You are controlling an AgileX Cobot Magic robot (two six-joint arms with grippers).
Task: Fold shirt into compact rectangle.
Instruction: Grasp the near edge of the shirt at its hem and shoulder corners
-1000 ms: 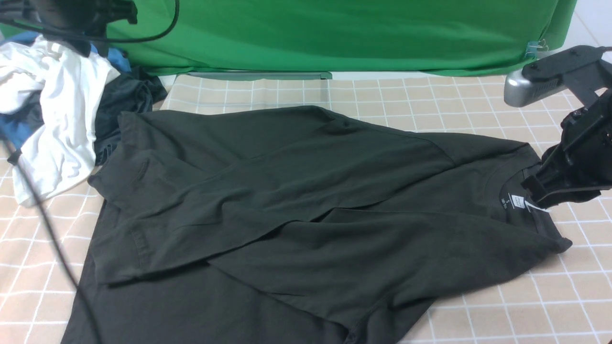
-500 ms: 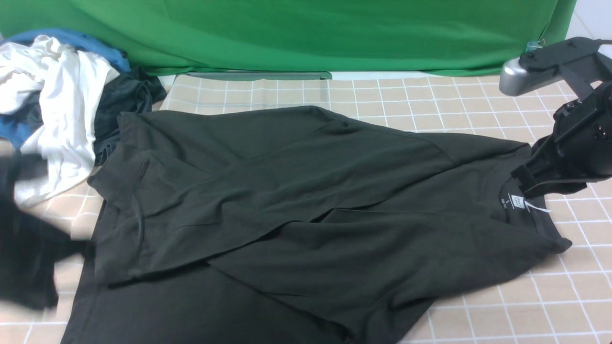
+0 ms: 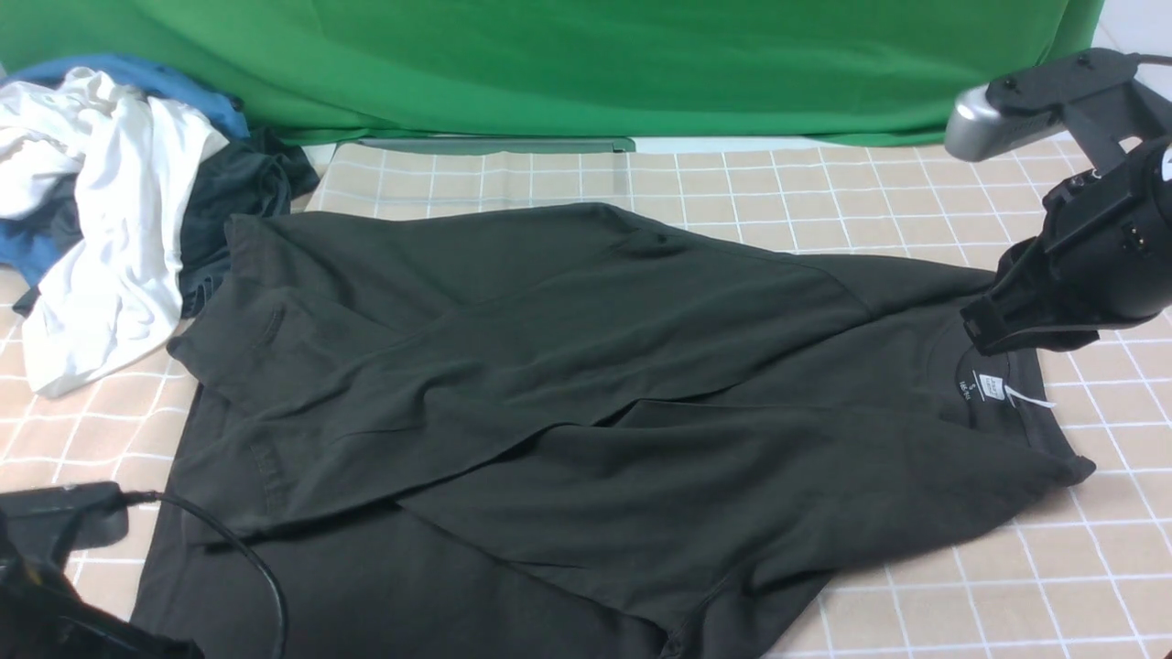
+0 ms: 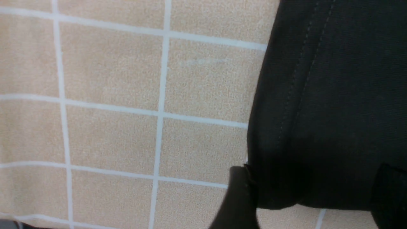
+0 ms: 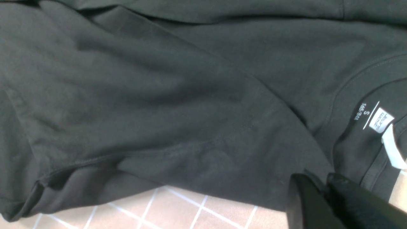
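Note:
The black shirt lies spread on the table, its sides folded over the middle, collar and white neck label at the right. The chest print is hidden. My right gripper hovers just behind the collar. In the right wrist view its fingers are slightly apart above the shirt, near the label, holding nothing. My left arm is at the lower left by the hem. In the left wrist view, the left gripper is open with a corner of the shirt's hem between its fingers.
A pile of white, blue and dark grey clothes sits at the back left. A green backdrop closes off the far side. The checked tablecloth shows around the shirt. A black cable loops over the hem near my left arm.
My left arm swung from the upper left down to the lower left by the hem. My right gripper moved only slightly near the collar; the shirt stayed flat.

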